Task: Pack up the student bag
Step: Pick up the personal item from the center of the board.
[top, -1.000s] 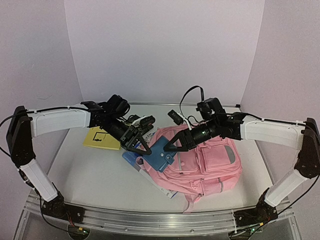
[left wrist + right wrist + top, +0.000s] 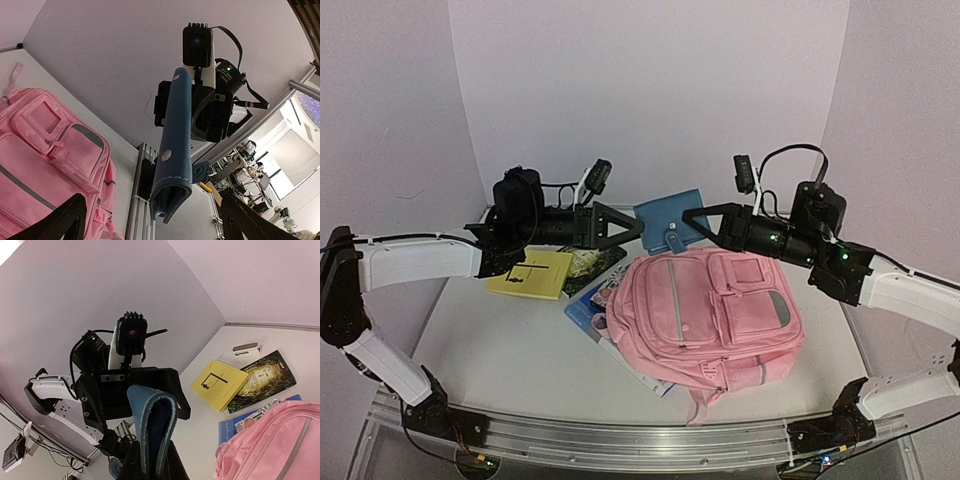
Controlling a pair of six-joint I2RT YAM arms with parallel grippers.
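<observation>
The student bag [image 2: 710, 320] is lying flat on the table [image 2: 500, 340], front pockets up, below the right gripper [image 2: 688, 217] and nearer the arm bases. It is covering most of a blue book [image 2: 582, 310], whose cover print is too small to read. The right gripper is pinching a blue wallet [image 2: 668, 222] in mid-air. The left gripper [image 2: 632, 230] is facing it just beside the wallet, jaws spread wide, gripping nothing. Below the left gripper, a yellow book [image 2: 532, 273] and a partly hidden dark book [image 2: 585, 265] are lying.
</observation>
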